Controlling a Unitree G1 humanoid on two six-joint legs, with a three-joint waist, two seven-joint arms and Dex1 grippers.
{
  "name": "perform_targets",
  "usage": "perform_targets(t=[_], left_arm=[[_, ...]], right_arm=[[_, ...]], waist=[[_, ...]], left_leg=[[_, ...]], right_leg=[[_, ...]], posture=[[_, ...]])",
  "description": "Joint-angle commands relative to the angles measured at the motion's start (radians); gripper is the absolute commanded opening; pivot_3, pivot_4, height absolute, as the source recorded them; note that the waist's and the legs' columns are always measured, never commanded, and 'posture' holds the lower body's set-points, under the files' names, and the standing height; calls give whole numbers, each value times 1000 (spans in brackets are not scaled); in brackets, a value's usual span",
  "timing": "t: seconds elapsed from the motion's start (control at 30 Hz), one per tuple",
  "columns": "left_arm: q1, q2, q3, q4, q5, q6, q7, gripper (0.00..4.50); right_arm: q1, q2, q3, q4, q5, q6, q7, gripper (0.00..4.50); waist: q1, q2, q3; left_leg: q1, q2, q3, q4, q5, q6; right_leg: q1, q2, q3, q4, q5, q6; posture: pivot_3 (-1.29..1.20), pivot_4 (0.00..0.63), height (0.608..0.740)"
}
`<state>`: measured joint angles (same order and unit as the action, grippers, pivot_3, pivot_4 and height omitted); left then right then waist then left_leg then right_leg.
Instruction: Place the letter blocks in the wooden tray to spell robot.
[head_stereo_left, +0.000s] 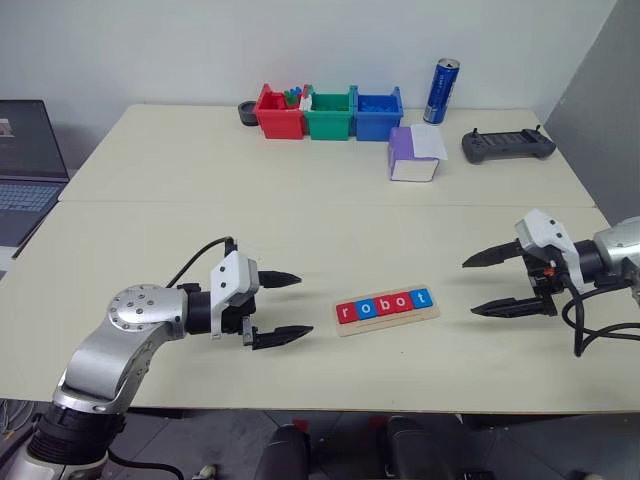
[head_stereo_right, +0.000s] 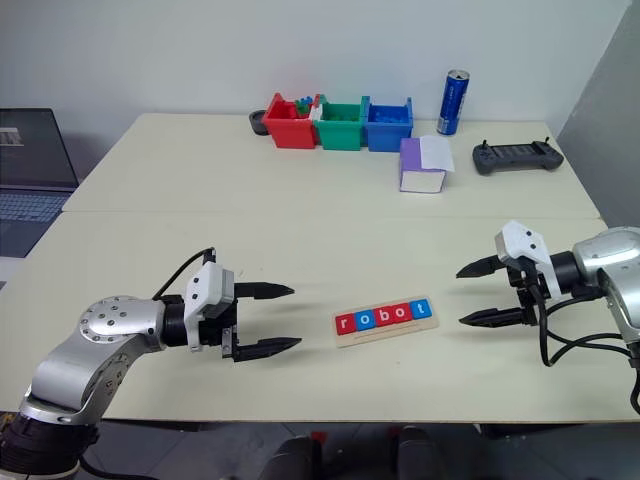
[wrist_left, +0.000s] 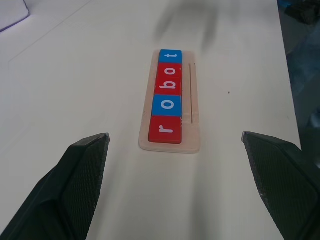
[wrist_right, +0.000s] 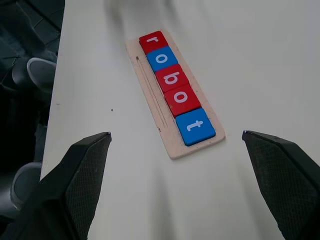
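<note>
The wooden tray (head_stereo_left: 387, 310) lies near the table's front edge, between my two grippers. Several letter blocks (head_stereo_left: 384, 305) sit in it in a row, red and blue, reading r, o, b, o, t. The left wrist view shows the tray (wrist_left: 170, 145) and its blocks (wrist_left: 168, 105) lengthwise, as does the right wrist view, tray (wrist_right: 172, 145) and blocks (wrist_right: 175, 85). My left gripper (head_stereo_left: 287, 307) stands open to the tray's left, empty. My right gripper (head_stereo_left: 490, 285) hangs open to the tray's right, raised off the table, empty.
Red (head_stereo_left: 278, 112), green (head_stereo_left: 330, 113) and blue (head_stereo_left: 378, 113) plastic bins stand at the back. Right of them are a blue can (head_stereo_left: 441, 91), a purple and white box (head_stereo_left: 414, 155) and a black controller (head_stereo_left: 507, 146). A laptop (head_stereo_left: 25, 165) sits far left.
</note>
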<state>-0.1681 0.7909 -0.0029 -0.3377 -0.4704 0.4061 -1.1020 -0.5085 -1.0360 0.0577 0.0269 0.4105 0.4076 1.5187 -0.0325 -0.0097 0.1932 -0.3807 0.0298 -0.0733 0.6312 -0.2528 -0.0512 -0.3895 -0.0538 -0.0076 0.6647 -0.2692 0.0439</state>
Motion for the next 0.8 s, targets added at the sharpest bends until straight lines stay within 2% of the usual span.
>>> perform_targets(t=[0.03, 0.8], left_arm=[[1, 12, 21, -24, 0, -23, -4, 4500], [15, 36, 24, -21, 16, -23, 2, 4500]], right_arm=[[9, -5, -28, -42, 14, 11, -10, 4467], [43, -14, -44, -14, -2, -16, -12, 4467]], waist=[[2, 0, 0], [2, 0, 0]], left_leg=[[0, 0, 0, 0, 0, 0], [0, 0, 0, 0, 0, 0]], right_leg=[[0, 0, 0, 0, 0, 0], [0, 0, 0, 0, 0, 0]], posture=[[0, 150, 740], [0, 150, 740]])
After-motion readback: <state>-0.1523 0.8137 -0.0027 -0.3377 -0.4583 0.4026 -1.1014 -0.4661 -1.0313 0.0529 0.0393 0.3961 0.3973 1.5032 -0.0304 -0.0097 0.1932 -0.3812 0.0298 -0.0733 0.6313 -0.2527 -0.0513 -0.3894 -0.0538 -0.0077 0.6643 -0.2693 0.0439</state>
